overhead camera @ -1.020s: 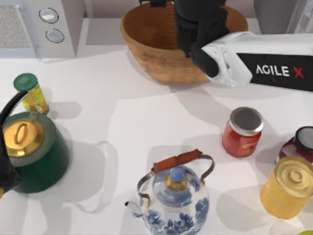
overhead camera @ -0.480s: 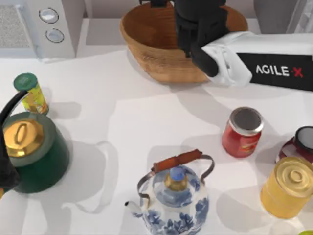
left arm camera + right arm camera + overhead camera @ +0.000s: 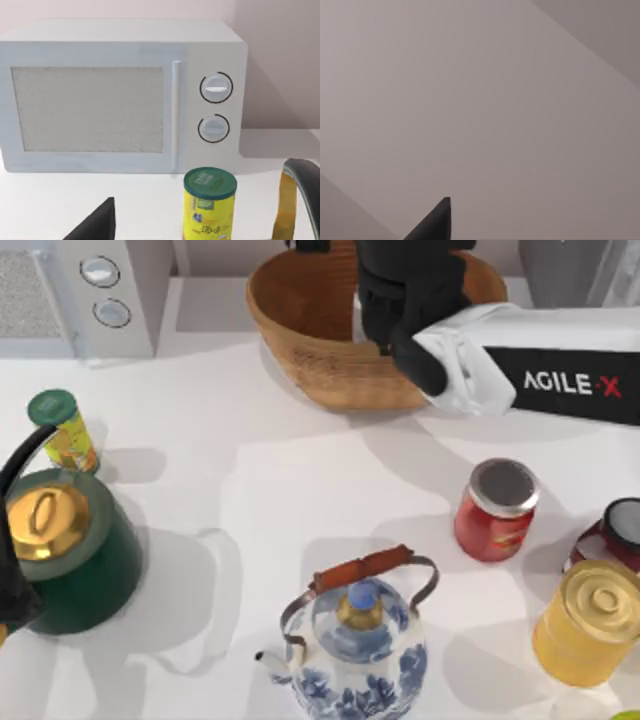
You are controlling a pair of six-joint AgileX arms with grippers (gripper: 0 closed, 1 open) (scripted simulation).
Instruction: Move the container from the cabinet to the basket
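Note:
The tan wicker basket (image 3: 320, 360) stands at the back middle of the table. My right gripper (image 3: 400, 290) hangs over the basket's right half, its black body and white wrist covering that part of the bowl. The container is hidden. In the right wrist view, one dark fingertip (image 3: 435, 222) stands against a plain wall. A corner of the grey cabinet (image 3: 560, 265) shows at the back right. My left gripper (image 3: 12, 600) is parked at the left edge by the green kettle, open, with one fingertip (image 3: 97, 222) in its wrist view.
A pale microwave (image 3: 100, 290) with two knobs sits back left. In front of it stand a yellow can (image 3: 62, 428) and a green kettle (image 3: 65, 550). A blue-white teapot (image 3: 355, 640) is front centre, with a red jar (image 3: 495, 508) and a yellow canister (image 3: 588, 622) at the right.
My right arm has shifted very slightly toward the back over the basket. The left arm and the table's objects have not moved.

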